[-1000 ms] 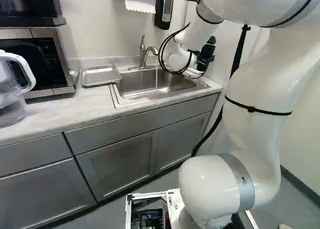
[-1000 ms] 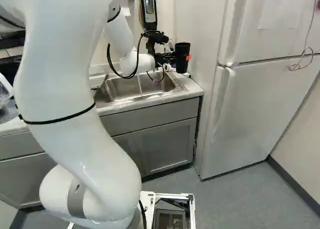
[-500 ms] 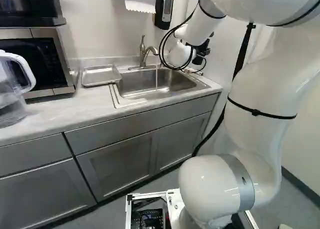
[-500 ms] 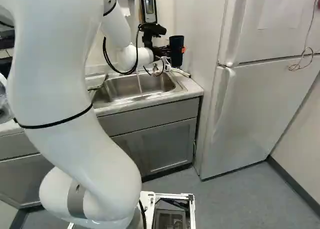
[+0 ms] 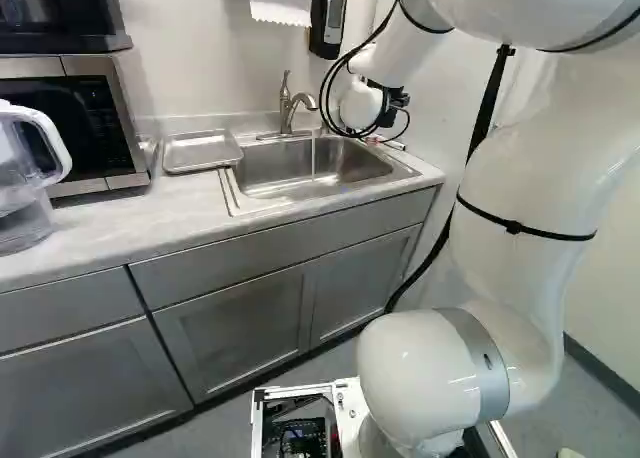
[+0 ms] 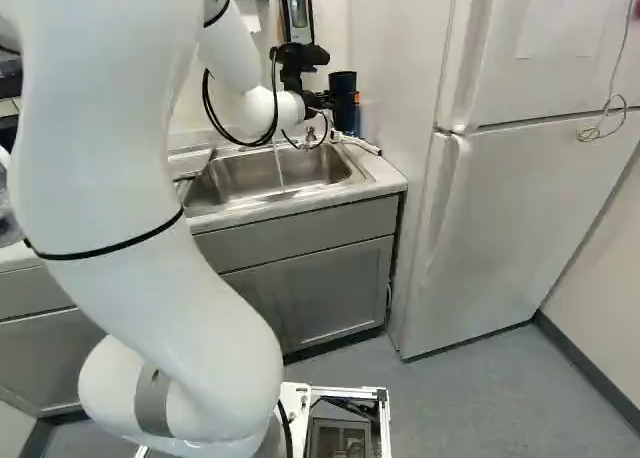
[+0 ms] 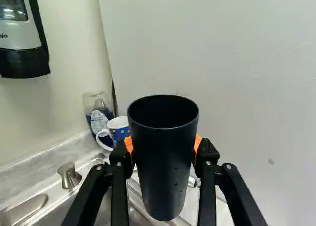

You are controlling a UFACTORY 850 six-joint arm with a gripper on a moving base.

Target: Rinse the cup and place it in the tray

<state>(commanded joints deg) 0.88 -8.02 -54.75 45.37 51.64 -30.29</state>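
You have the dark cup (image 7: 163,162) in the gripper (image 6: 322,101), with the orange pads (image 7: 198,144) pressed to its wall from two sides. The jaws stand apart by the width of the cup and no more — one finger on each flank, closed on it between them. In the wrist view you look at its outer wall and a little way into its open mouth; it stands about upright, and small drops show on its side.

In the right base view, you see the cup raised clear of the counter (image 5: 120,223), beyond the right end of the sink (image 6: 235,178). Water (image 5: 313,158) runs from the faucet (image 5: 286,108) into the sink, well to the left of the cup, so the stream does not touch it. Your tray (image 5: 203,152) lies on the counter at the left of the sink in the left base view, apart from the cup.

Past the cup, the wrist view shows you a patterned mug (image 7: 120,131) and a bottle of blue liquid (image 7: 98,118) side by side near the wall — neither one touches the fingers
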